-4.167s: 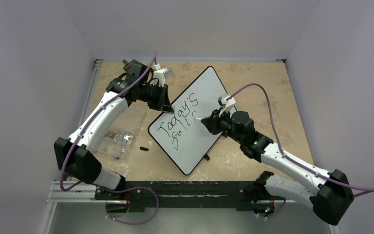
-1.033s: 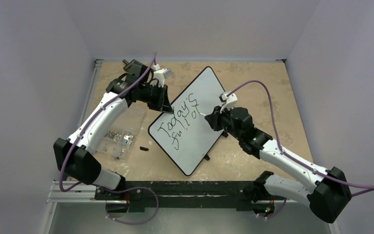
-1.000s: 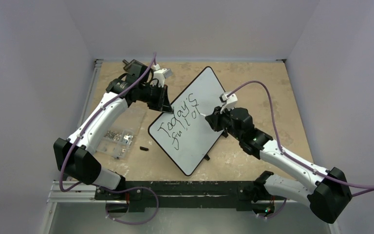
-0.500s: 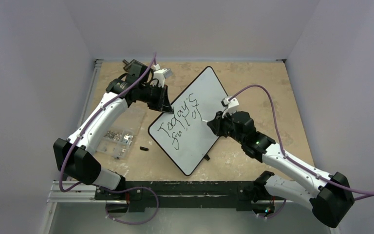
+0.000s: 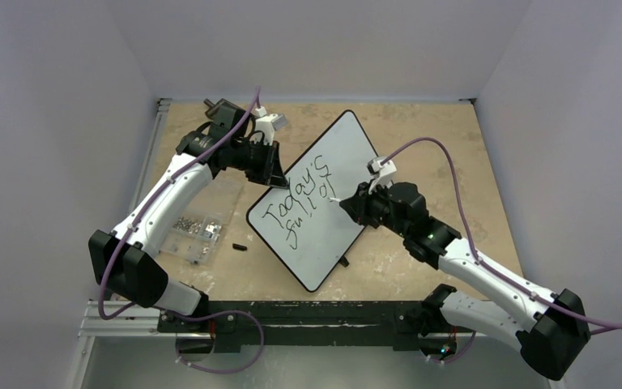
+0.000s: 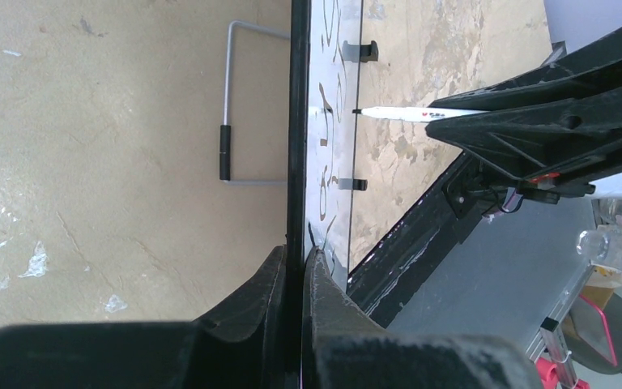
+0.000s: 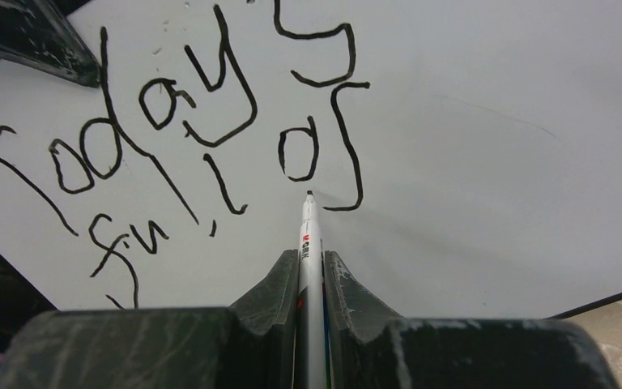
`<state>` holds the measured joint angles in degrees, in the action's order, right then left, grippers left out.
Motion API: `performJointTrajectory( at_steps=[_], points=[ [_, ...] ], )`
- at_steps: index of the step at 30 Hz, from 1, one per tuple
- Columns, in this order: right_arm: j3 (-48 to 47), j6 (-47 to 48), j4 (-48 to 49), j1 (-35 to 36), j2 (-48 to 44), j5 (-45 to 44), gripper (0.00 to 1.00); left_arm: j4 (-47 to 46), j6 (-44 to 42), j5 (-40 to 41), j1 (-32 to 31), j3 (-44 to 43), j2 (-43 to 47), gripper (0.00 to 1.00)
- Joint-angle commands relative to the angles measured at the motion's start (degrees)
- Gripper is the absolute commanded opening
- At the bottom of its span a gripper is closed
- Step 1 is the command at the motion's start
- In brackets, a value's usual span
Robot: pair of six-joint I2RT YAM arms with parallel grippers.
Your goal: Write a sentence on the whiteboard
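Step in hand: second line of the sentence (image 5: 296,194), part way through.

Whiteboard (image 5: 336,154) stands tilted on the counter (image 5: 421,138), propped on a wire stand (image 6: 227,105) behind it. Left fingers (image 6: 271,292) are pressed onto its black rim at the upper left edge and brace it. Right fingers (image 7: 285,279) pinch a white marker (image 7: 309,243), with its tip just below the "o" and left of the hooked letter's foot.

Doing it well (judgement):
- Light, even pressure on the tip. The board rests only on the stand and the rim grip, so a hard push could rock it.
- Leave a clear gap after the hooked letter and follow the slant of the line above.
- Plenty of bare white lies to the right, so there is no need to cramp letters.

Unclear:
- Whether the tip touches the surface or is just off it. Left wrist view puts it right at the face.
- The start of the second line is partly cut off by the right fingers in the right wrist view.
- Small black piece (image 5: 239,245) near the clear box of screws (image 5: 198,227): too small to name.
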<state>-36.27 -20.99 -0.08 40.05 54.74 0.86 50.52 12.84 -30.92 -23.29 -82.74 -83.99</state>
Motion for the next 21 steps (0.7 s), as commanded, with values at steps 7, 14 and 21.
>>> performJointTrajectory(
  at_steps=[7,14,21],
  points=[
    [-6.03,1.11,1.68,0.03,-0.14,-1.93,0.0,-0.95,-2.61,7.23,0.52,-0.41,1.94,0.0],
    [-6.63,1.5,3.5,0.02,2.77,-3.64,0.0,-0.95,-2.62,7.3,0.52,-0.35,1.93,0.0],
    [-6.03,1.8,5.17,0.02,5.21,-4.82,0.0,-0.89,-2.57,7.29,0.51,-0.32,1.95,0.0]
  ],
)
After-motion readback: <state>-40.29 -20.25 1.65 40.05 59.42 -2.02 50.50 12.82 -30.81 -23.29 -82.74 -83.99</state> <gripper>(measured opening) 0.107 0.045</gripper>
